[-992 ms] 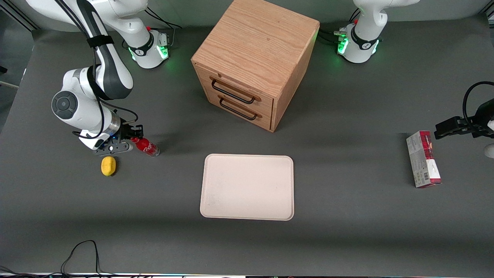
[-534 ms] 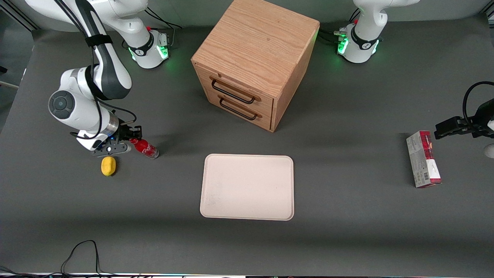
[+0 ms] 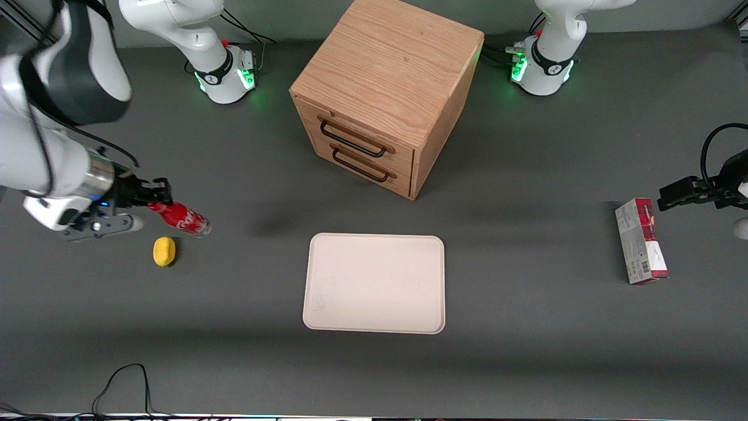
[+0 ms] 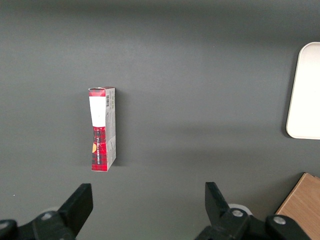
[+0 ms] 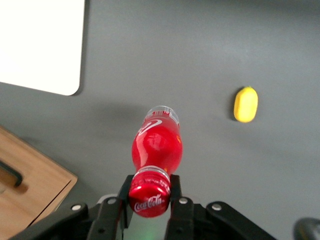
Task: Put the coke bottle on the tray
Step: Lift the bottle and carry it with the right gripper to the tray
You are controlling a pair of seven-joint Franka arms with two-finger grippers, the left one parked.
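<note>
- The coke bottle (image 3: 180, 218) is held by its red cap in the hand (image 3: 153, 195) of the working arm; the fingers (image 5: 123, 196) are seen pressed against both sides of the cap in the right wrist view, so the hand is clamped on the bottle.
- Compared with half a second ago, the arm has been raised and drawn toward the front camera and toward its own end of the desk (image 3: 526, 362). The bottle has been carried with it and is no longer rested on the desk surface.
- In the right wrist view, the bottle is seen hanging below the hand, clear base down, with dark desk beneath it.
- The lift step is judged complete; the transport step is judged to be starting.
- The tray (image 3: 374, 283) lies bare near the middle of the desk, in front of the wooden drawer cabinet (image 3: 383, 93) and well apart from the bottle.
- A small yellow object (image 3: 164, 251) lies on the desk just beside the lifted bottle, nearer to the front camera. It is not touched.
- A sideways carry toward the tray, followed by a lowering and release, is judged to be required next.
- A grip on the cap alone may allow the bottle to swing during the carry; a tilted landing is the likely risk.
</note>
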